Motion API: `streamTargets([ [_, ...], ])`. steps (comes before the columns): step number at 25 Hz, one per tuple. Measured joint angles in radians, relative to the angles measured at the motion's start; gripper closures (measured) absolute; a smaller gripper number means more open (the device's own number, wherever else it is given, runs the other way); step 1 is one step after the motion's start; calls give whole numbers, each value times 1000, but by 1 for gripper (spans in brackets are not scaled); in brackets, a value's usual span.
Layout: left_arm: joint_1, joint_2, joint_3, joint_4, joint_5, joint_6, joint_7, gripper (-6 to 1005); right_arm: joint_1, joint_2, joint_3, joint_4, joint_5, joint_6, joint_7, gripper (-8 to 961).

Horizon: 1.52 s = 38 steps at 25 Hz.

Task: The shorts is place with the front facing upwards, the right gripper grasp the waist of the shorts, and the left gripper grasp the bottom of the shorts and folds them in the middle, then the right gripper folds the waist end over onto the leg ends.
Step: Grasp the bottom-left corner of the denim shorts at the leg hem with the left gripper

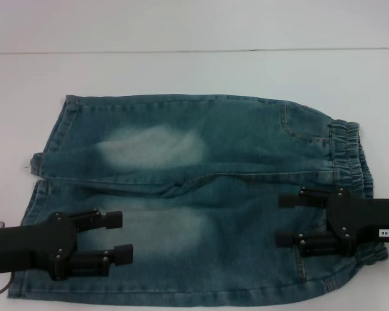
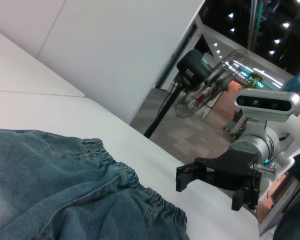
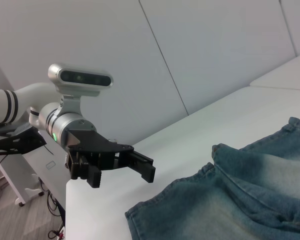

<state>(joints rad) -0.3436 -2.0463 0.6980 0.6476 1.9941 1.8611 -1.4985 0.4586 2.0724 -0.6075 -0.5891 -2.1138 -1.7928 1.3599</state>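
Note:
The shorts (image 1: 181, 149) lie flat on the white table (image 1: 181, 71), front up, with pale patches on both thighs. The ruffled waist (image 1: 350, 149) is at the right and the bottom of the shorts (image 1: 48, 146), the two leg ends, at the left. My left gripper (image 1: 120, 236) hovers open over the near leg, fingers pointing toward the waist. Over the near part of the waist end my right gripper (image 1: 280, 220) is open too, pointing toward the hems. The left wrist view shows the waist (image 2: 130, 175) and the right gripper (image 2: 210, 191). The right wrist view shows the hems (image 3: 155, 210) and the left gripper (image 3: 120, 176).
Bare white table surrounds the shorts at the far side and both ends. The near side of the shorts stops just short of the bottom of the head view. Beyond the table's right edge stand a fan (image 2: 210, 85) and open floor.

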Motion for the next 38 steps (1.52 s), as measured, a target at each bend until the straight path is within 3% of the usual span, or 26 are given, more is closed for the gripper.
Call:
streamTargets([
  [8, 6, 8, -6, 29, 8, 11, -89, 122, 2, 0, 0, 2, 3, 1, 1, 56],
  [14, 45, 58, -27, 172, 24, 37, -366, 122, 5, -3, 12, -4, 8, 5, 1, 56],
  [20, 64, 92, -85, 264, 104, 37, -540, 122, 15, -5, 29, -39, 9, -15, 94, 56],
  [27, 59, 99, -202, 290, 259, 77, -616, 122, 10, -6, 102, -57, 15, -17, 112, 56],
  [38, 35, 92, -215, 283, 360, 47, -643, 121, 63, -20, 140, -61, 62, -12, 109, 57],
])
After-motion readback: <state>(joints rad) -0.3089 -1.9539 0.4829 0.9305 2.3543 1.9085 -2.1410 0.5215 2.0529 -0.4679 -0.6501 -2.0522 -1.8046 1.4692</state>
